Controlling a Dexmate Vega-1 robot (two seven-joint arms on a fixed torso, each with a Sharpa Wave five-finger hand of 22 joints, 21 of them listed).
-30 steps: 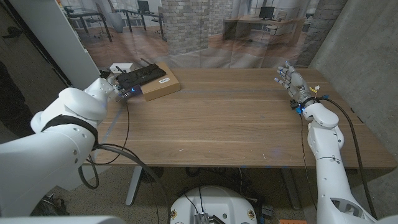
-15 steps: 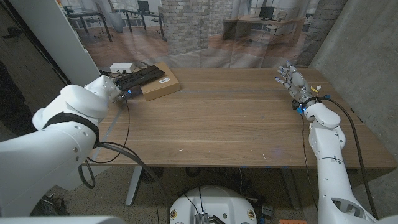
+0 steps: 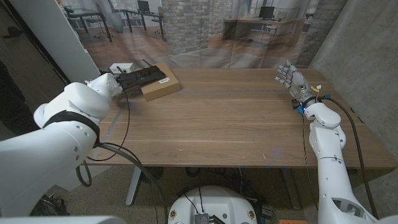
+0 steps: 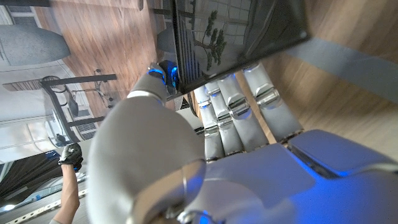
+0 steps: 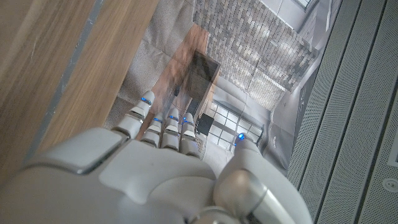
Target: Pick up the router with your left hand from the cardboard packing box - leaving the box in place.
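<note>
I have the left hand (image 3: 111, 84) at the far left corner of the desk (image 3: 230, 118), its fingers (image 4: 239, 109) closed around the black router (image 3: 142, 76). The router's near end sits in my grip while its far part lies over the cardboard packing box (image 3: 160, 82); I cannot tell whether it touches the box. My right hand (image 3: 290, 78) stands upright near the desk's far right edge, fingers loosely spread and holding nothing.
</note>
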